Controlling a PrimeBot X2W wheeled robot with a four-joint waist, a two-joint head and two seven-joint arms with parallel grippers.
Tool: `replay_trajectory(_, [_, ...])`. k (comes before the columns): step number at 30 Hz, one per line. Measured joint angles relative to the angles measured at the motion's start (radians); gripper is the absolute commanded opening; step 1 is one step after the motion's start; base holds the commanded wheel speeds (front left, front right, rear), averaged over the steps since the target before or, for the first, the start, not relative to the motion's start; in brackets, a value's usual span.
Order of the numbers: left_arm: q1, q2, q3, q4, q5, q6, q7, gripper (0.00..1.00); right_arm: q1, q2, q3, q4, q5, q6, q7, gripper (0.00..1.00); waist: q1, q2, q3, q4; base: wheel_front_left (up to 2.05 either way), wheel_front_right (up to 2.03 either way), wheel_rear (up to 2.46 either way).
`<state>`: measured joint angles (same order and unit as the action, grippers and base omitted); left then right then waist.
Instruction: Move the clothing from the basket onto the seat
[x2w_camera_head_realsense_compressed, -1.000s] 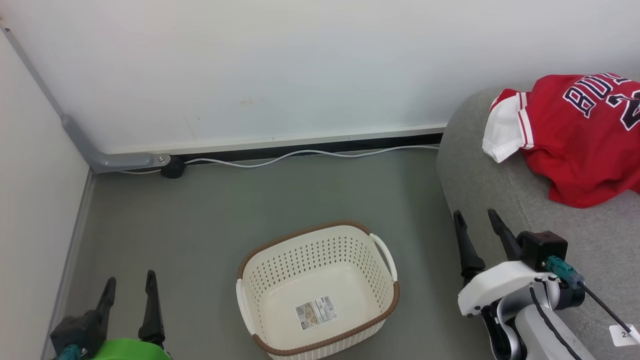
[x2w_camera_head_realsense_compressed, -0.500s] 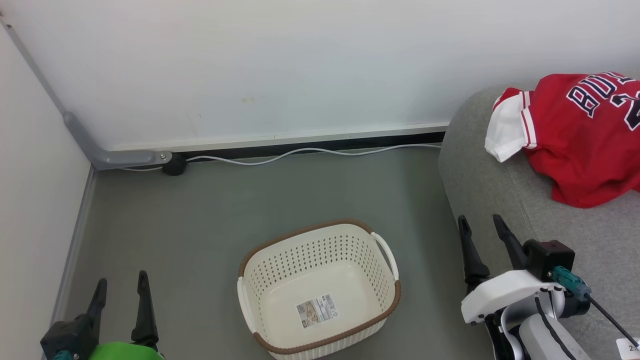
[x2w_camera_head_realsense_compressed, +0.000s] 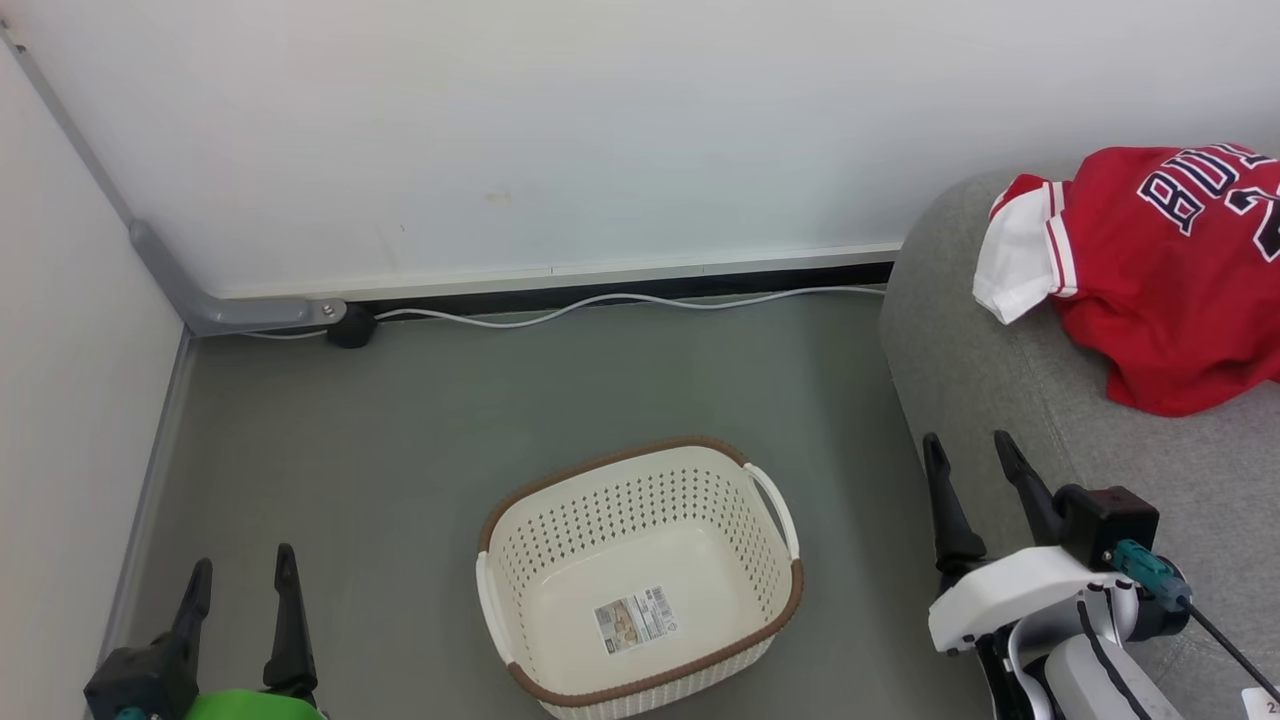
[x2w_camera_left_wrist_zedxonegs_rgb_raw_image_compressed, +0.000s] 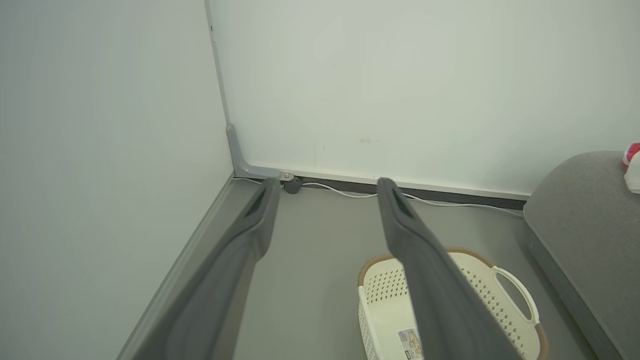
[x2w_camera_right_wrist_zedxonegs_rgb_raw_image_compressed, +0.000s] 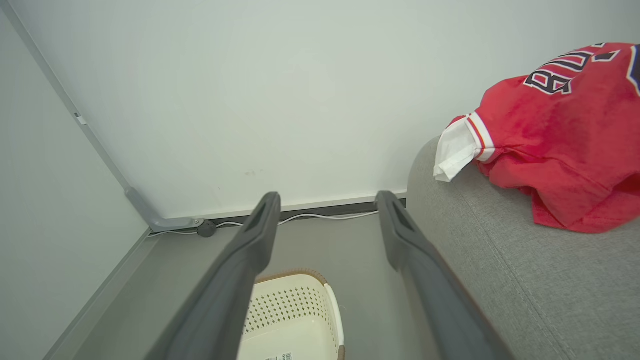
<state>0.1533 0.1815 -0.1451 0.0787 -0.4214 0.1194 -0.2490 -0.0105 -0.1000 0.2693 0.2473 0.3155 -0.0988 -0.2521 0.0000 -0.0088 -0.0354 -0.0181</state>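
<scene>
The large grey fabric sofa (x2w_camera_head_realsense_compressed: 1000, 400) carries the crumpled red jersey (x2w_camera_head_realsense_compressed: 1170, 300) with white sleeve and navy lettering; the cream perforated oval basket (x2w_camera_head_realsense_compressed: 640, 500) stands on the grey floor (x2w_camera_head_realsense_compressed: 400, 450) beside it; the left tool (x2w_camera_head_realsense_compressed: 244, 560) and right tool (x2w_camera_head_realsense_compressed: 965, 440) hover with fingers apart

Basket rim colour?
Brown, woven-look, around the cream basket; head view shows it best.

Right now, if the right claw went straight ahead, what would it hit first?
Probably the foot of the wall by the white cable; the way looks free, though the right claw would pass close beside the sofa.
</scene>
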Motion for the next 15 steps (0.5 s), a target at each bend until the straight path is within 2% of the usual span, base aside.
replay_trajectory(1, [0.000,0.000,0.002,-0.002,0.003,0.000,0.000,1.00,0.000,0.000,0.000,-0.002,0.000,0.000,0.000,1.00,0.0000,0.0000,0.000,0.001,0.00,0.00,0.00])
replay_trajectory(2, [0.000,0.000,0.005,-0.003,0.007,0.000,0.000,0.00,0.001,0.000,0.000,-0.005,-0.001,0.000,0.000,0.00,0.0000,0.0000,0.000,0.001,0.00,0.00,0.00])
replay_trajectory(7, [0.002,-0.030,-0.010,0.045,0.006,0.000,0.002,0.00,0.036,0.012,0.005,0.039,0.001,0.001,0.001,0.00,0.0000,0.0000,0.000,0.002,0.00,0.00,0.00])
replay_trajectory(15, [0.002,-0.038,-0.005,0.049,-0.049,-0.011,0.012,0.00,0.045,0.013,-0.012,0.042,0.056,0.011,0.012,0.00,0.0000,0.0000,0.003,0.003,0.00,0.00,0.00])
